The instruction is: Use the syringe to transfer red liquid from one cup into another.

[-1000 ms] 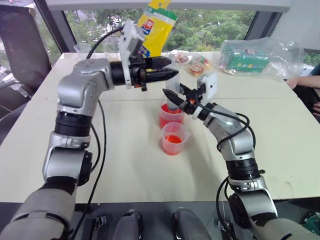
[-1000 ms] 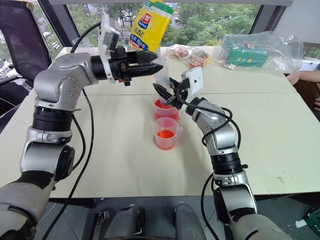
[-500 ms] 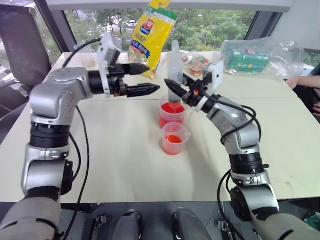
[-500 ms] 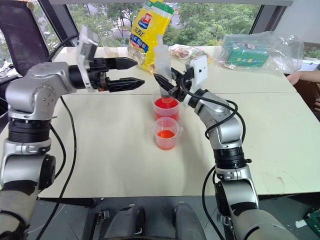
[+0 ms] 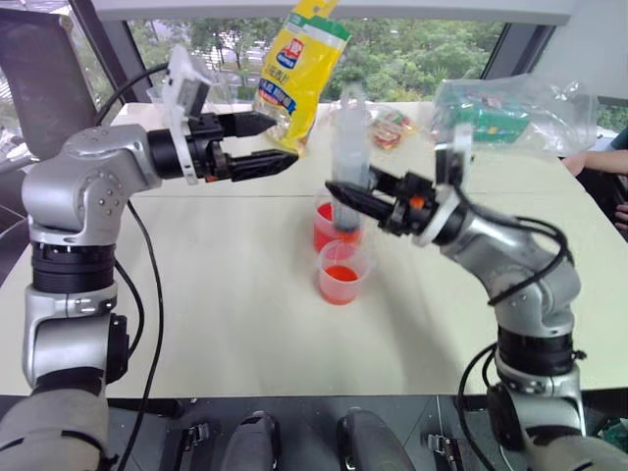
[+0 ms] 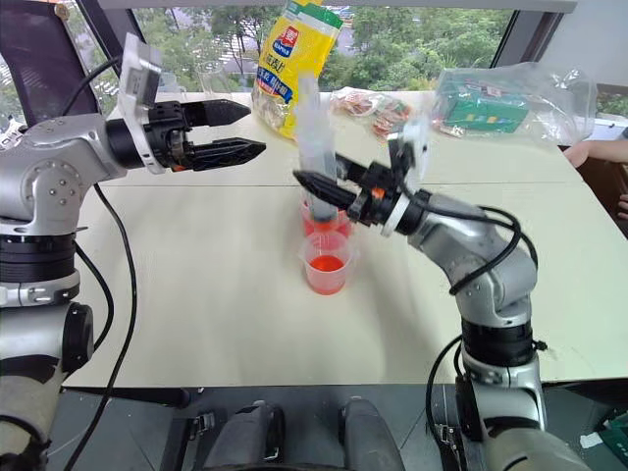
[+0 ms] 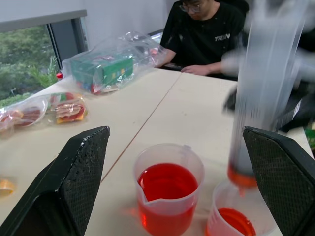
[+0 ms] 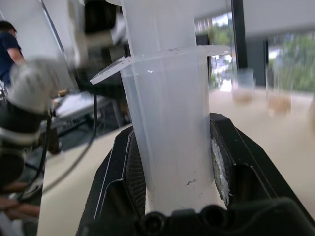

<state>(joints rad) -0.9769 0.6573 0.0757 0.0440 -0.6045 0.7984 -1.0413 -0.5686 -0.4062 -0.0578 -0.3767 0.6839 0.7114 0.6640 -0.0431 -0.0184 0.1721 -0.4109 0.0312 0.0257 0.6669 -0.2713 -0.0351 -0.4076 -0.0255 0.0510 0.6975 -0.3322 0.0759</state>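
The right gripper (image 5: 345,192) clamps the large clear plastic syringe (image 5: 350,157) upright, its orange nozzle just above the shorter clear cup (image 5: 340,272), at 6 o'clock from the taller handled cup (image 7: 168,195) of red liquid (image 7: 167,181). The left gripper (image 6: 243,131) stands wide apart, empty, at 10 o'clock.

Pale table (image 5: 245,294), two cups of red liquid (image 5: 340,273), yellow bag (image 5: 299,69), plastic-wrapped packages (image 5: 500,113), snack packets (image 5: 392,126)

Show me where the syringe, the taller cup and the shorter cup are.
syringe (image 5: 350,147): left eye view, on the clear barrel.
taller cup (image 7: 167,189): left wrist view, on the red liquid inside.
shorter cup (image 5: 340,285): left eye view, on its front wall.
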